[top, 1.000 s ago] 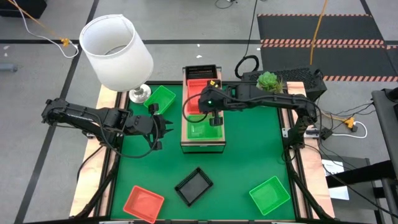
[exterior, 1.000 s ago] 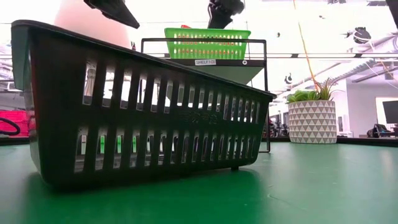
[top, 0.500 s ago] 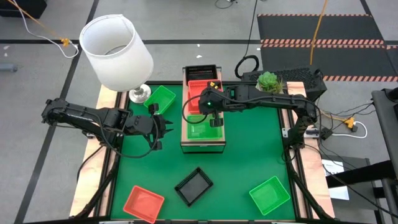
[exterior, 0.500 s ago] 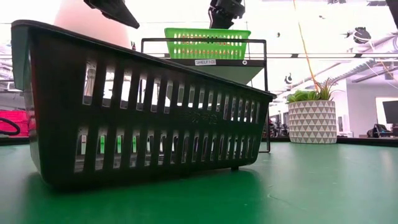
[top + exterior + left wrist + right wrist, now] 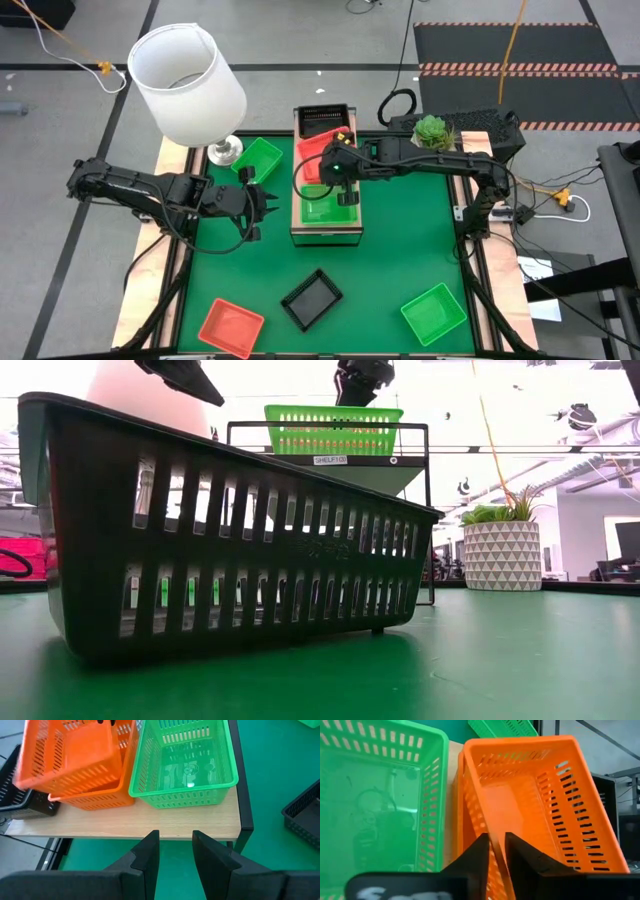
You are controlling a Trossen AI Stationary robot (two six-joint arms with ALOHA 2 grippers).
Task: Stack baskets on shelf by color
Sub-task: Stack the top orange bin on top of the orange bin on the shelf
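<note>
The shelf [image 5: 326, 232] stands mid-table. On it sit a black basket [image 5: 323, 116] at the far end, two orange baskets in the middle and a green basket [image 5: 185, 760] at the near end. The upper orange basket [image 5: 520, 795] lies tilted in the lower one [image 5: 95, 799] and shows blurred in the left wrist view. My right gripper [image 5: 497, 852] is above it, open a little, its fingers on either side of the wall beside the green basket. My left gripper [image 5: 176, 845] hangs open left of the shelf, holding nothing. My right gripper comes slanting down from the table's right, one finger inside and one outside the upper orange basket's long wall [image 5: 482, 820] next to the green basket. Whether the fingers touch that wall I cannot tell. The basket rests tilted on the lower orange one.
Loose baskets lie on the green mat: a green one [image 5: 258, 158] far left, an orange one [image 5: 231, 325] near left, a black one [image 5: 312, 298] near the middle, a green one [image 5: 434, 312] near right. A white lamp [image 5: 188, 85] stands far left, a potted plant [image 5: 432, 130] far right.
</note>
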